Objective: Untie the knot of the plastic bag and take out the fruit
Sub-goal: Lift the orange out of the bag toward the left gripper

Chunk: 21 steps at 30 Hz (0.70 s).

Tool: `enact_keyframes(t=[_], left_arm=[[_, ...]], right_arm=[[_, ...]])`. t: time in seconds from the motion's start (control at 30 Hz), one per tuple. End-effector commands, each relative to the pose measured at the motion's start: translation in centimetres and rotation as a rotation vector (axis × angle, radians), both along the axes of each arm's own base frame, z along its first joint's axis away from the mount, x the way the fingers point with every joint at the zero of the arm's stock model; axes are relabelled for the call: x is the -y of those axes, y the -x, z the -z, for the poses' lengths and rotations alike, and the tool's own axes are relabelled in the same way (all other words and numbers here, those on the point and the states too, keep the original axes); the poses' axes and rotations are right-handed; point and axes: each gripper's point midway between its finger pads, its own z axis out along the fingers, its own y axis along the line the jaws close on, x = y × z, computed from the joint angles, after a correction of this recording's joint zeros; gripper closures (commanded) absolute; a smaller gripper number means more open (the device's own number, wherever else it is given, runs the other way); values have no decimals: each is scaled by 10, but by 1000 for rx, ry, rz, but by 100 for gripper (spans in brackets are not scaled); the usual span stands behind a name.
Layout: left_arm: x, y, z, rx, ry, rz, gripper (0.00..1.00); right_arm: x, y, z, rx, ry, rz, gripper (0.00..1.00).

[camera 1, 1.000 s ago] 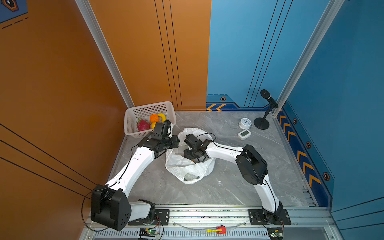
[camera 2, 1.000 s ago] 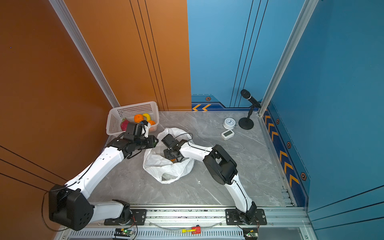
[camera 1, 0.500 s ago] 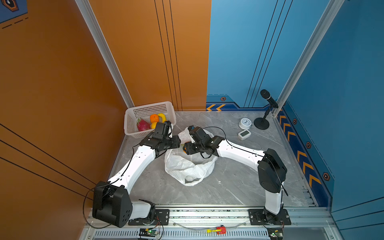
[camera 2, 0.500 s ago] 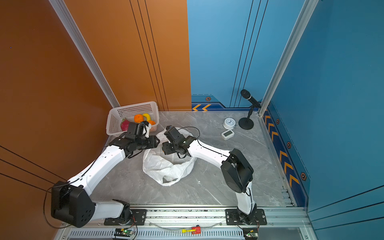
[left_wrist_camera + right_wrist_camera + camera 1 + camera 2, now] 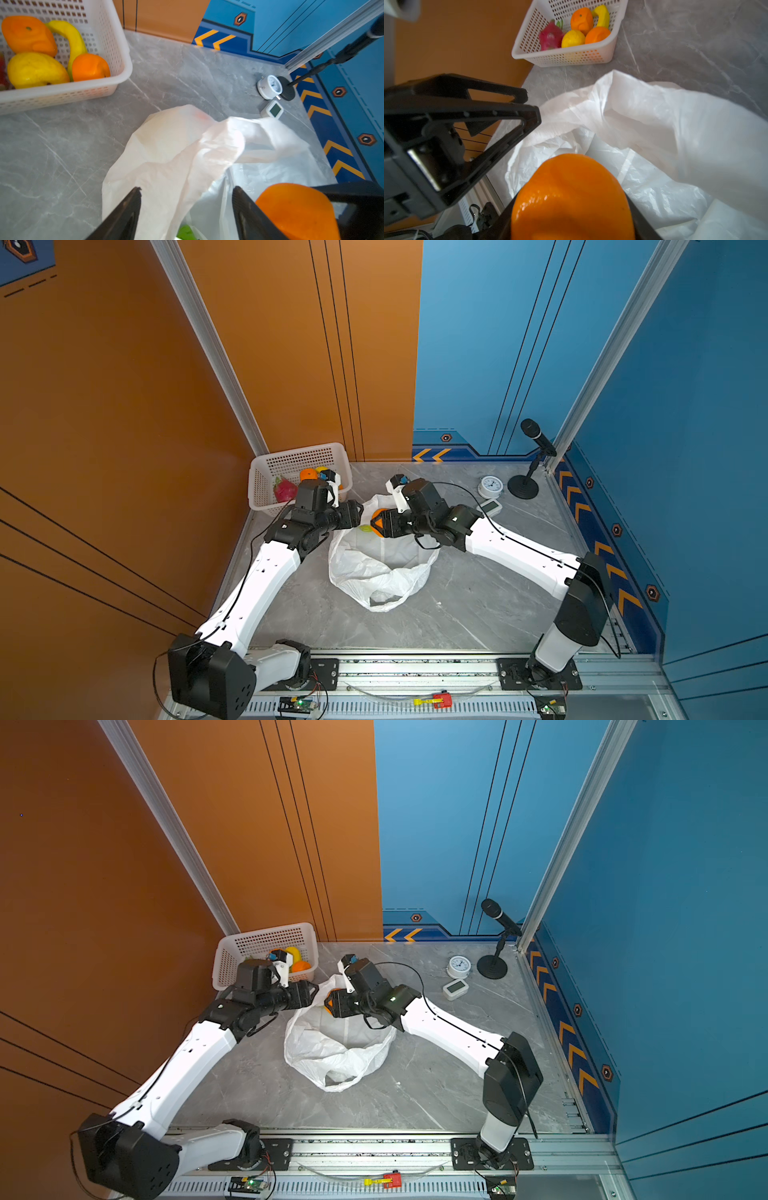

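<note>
The white plastic bag (image 5: 382, 572) lies crumpled mid-table with its mouth open; the knot is out of view. My right gripper (image 5: 377, 523) hangs over the bag's far-left rim, shut on an orange fruit (image 5: 571, 197) that fills the space between its jaws. My left gripper (image 5: 186, 190) faces it from the left, open. A loose fold of the bag (image 5: 176, 149) lies between its fingers without being pinched. A green fruit (image 5: 185, 232) shows down inside the bag. In both top views the two grippers nearly meet over the bag's rim (image 5: 320, 994).
A white perforated basket (image 5: 299, 448) stands in the far-left corner against the orange wall, holding a pink dragon fruit (image 5: 550, 37), two oranges, a yellow fruit and a banana. A round clock (image 5: 491, 486), a small display (image 5: 490, 508) and a microphone stand (image 5: 524, 489) are far right.
My right gripper rose out of the bag with the orange. My left gripper's jaws spread wider, and the bag's rim slackened.
</note>
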Motion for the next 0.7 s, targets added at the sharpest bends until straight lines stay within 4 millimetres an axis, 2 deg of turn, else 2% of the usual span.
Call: enact_keyframes(t=[0.0, 0.17, 0.2, 0.4, 0.43, 0.5, 0.6, 0.67], left_arm=[[9, 1, -45, 153, 62, 65, 28], [21, 14, -82, 301, 107, 173, 26], [26, 16, -94, 360, 114, 209, 25], [52, 38, -122, 526, 136, 409, 23], [55, 41, -127, 550, 136, 437, 22], [63, 45, -119, 563, 127, 483, 20], [74, 49, -126, 611, 117, 537, 15], [81, 49, -130, 634, 122, 563, 6]], right_arm=[[11, 0, -32, -49, -90, 26, 65], [25, -11, -74, -57, -196, 72, 65], [29, -16, -82, -70, -233, 95, 65], [48, -41, -120, -150, -456, 182, 65], [49, -42, -127, -161, -490, 183, 65], [51, -44, -139, -180, -549, 184, 65], [52, -45, -151, -218, -620, 184, 65], [49, -45, -159, -241, -663, 168, 65]])
